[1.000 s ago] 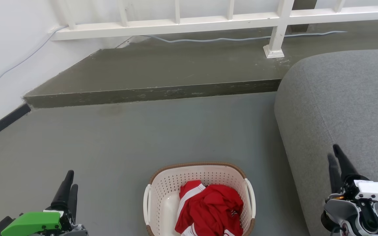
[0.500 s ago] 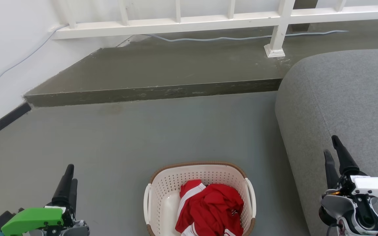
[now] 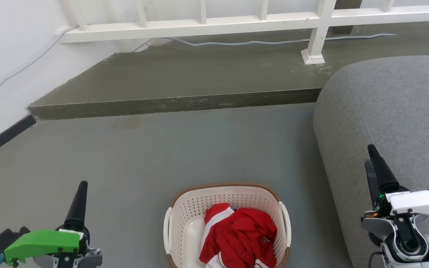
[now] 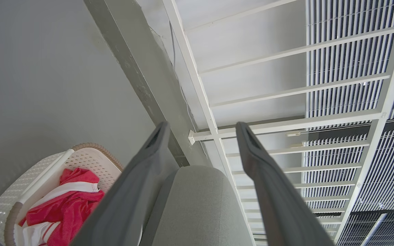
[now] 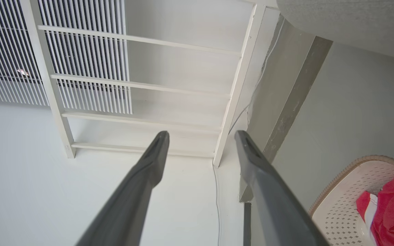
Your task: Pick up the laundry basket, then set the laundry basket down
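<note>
The laundry basket (image 3: 192, 212), cream-white and perforated with a brown rim, stands on the grey floor at the bottom centre of the head view. A red and white garment (image 3: 240, 238) lies crumpled inside it. My left gripper (image 3: 83, 183) hovers well to the basket's left, fingers pointing forward and apart from the basket. My right gripper (image 3: 368, 154) is off to the basket's right, in front of the sofa. In the left wrist view the gripper (image 4: 202, 124) is open and empty, with the basket (image 4: 91, 148) at the lower left. The right gripper (image 5: 201, 133) is likewise open, the basket (image 5: 347, 191) at the lower right.
A grey sofa (image 3: 393, 111) takes up the right side, close to the basket. A raised step (image 3: 177, 104) crosses the floor ahead, with a white railing (image 3: 237, 24) and a cable (image 3: 255, 42) behind it. A white wall (image 3: 6, 56) runs along the left.
Both grippers have moved up the head view, the right one more. The basket and garment have stayed put.
</note>
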